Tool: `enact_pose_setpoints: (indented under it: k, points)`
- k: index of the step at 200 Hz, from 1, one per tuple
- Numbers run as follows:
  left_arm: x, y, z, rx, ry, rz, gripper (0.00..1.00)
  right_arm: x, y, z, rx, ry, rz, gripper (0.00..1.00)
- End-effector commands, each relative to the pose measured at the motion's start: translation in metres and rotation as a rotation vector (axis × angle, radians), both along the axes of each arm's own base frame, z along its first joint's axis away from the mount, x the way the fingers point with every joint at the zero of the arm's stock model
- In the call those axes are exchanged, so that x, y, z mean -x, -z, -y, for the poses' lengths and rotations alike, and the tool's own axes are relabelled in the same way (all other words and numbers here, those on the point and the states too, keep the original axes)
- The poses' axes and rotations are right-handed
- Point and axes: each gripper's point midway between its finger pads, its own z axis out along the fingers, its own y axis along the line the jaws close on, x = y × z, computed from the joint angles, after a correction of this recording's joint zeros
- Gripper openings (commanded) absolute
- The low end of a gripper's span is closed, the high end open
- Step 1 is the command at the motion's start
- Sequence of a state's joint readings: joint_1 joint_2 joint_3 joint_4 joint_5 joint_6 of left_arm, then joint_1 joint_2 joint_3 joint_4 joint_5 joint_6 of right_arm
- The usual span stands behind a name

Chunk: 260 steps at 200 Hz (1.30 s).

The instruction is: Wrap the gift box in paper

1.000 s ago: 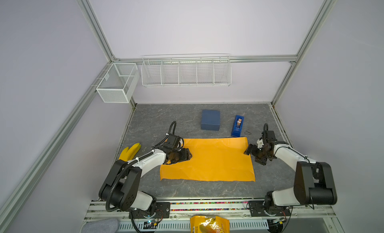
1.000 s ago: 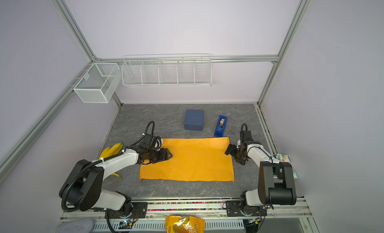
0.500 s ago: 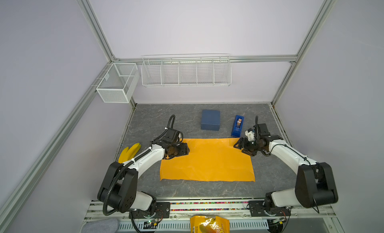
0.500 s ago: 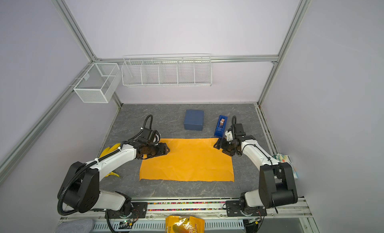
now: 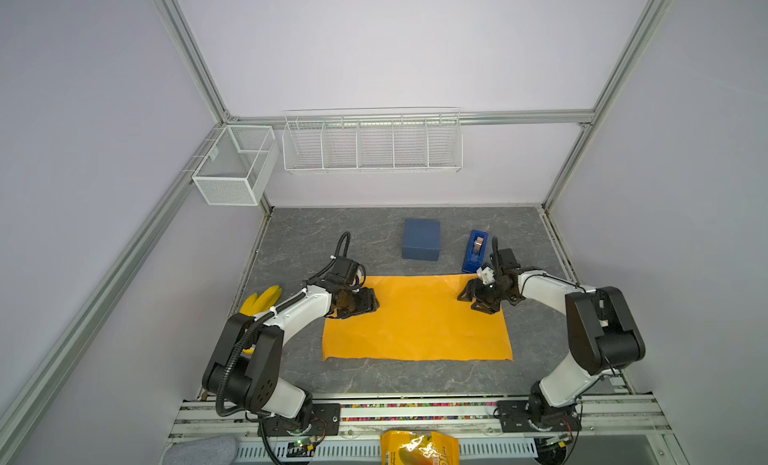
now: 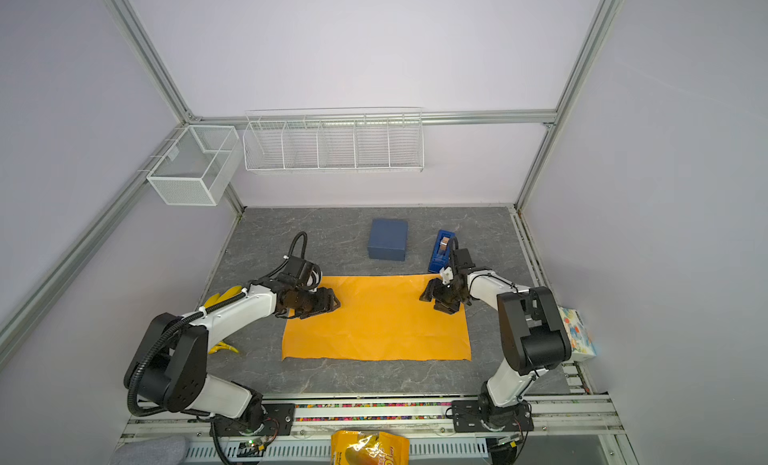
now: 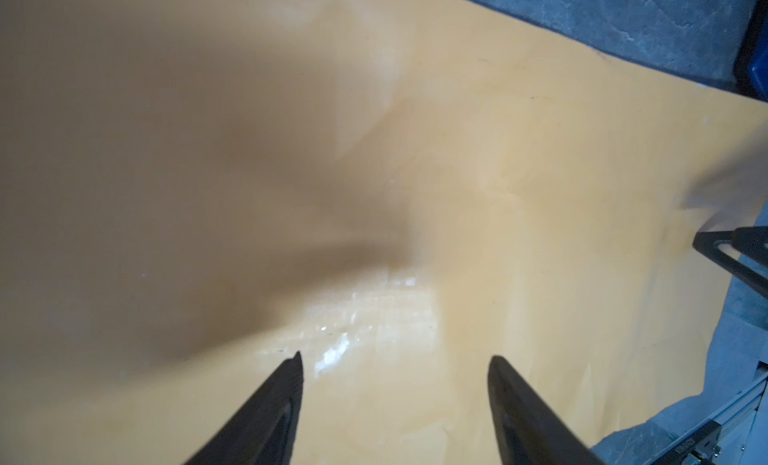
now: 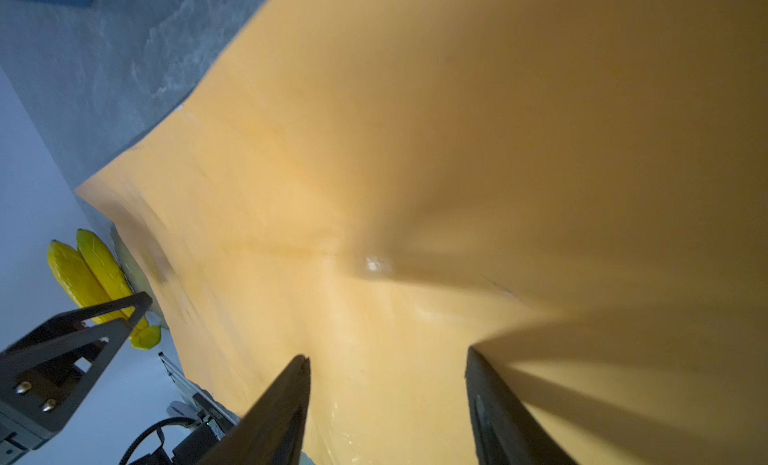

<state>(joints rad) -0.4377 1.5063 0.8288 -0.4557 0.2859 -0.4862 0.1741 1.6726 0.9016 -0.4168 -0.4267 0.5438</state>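
Under left gripper (image 5: 365, 304), paper (image 5: 415, 323) corner hidden

Both arms stretch low and inward, elbows bent. The left gripper (image 5: 367, 303) has its jaws apart; the right gripper (image 5: 476, 299) faces it, jaws likewise parted.

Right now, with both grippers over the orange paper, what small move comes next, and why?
Probably lower and close both grippers on the sheet. The left gripper and right gripper hang open near the far corners of the orange paper, while the navy gift box stands beyond that edge, off the paper; the sheet likely needs gripping to reach it.
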Motion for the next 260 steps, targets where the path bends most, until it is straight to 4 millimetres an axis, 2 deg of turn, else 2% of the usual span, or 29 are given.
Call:
enact_pose_setpoints:
  k: [1, 44, 88, 112, 149, 167, 215, 237, 260]
  points:
    - [-0.009, -0.002, 0.012, 0.059, 0.008, 0.002, 0.7, -0.003, 0.011, 0.023, 0.061, 0.023, -0.02, 0.63]
    - [-0.012, 0.003, 0.017, 0.074, -0.003, -0.009, 0.7, -0.01, 0.002, 0.037, 0.077, 0.039, -0.006, 0.63]
    - [-0.005, 0.01, 0.01, 0.039, -0.013, -0.025, 0.7, -0.039, -0.041, 0.021, -0.043, 0.045, 0.139, 0.64]
    - [-0.004, 0.012, 0.008, 0.033, -0.017, -0.029, 0.7, -0.052, -0.046, 0.02, -0.063, 0.057, 0.176, 0.59]
    - [-0.003, 0.013, 0.006, 0.022, -0.021, -0.032, 0.7, -0.072, -0.031, 0.031, -0.06, 0.101, 0.173, 0.44]
    - [-0.002, 0.014, 0.004, 0.017, -0.024, -0.034, 0.7, -0.077, -0.02, 0.039, -0.051, 0.123, 0.163, 0.4]
    - [0.001, 0.018, 0.003, 0.007, -0.022, -0.045, 0.7, -0.069, 0.021, 0.065, 0.01, 0.172, 0.053, 0.3]
    - [0.001, 0.019, 0.002, 0.003, -0.024, -0.047, 0.7, -0.066, 0.025, 0.072, 0.032, 0.181, 0.037, 0.28]
    - [0.0, 0.019, 0.003, 0.004, -0.023, -0.047, 0.7, -0.066, 0.02, 0.074, 0.047, 0.177, 0.041, 0.28]
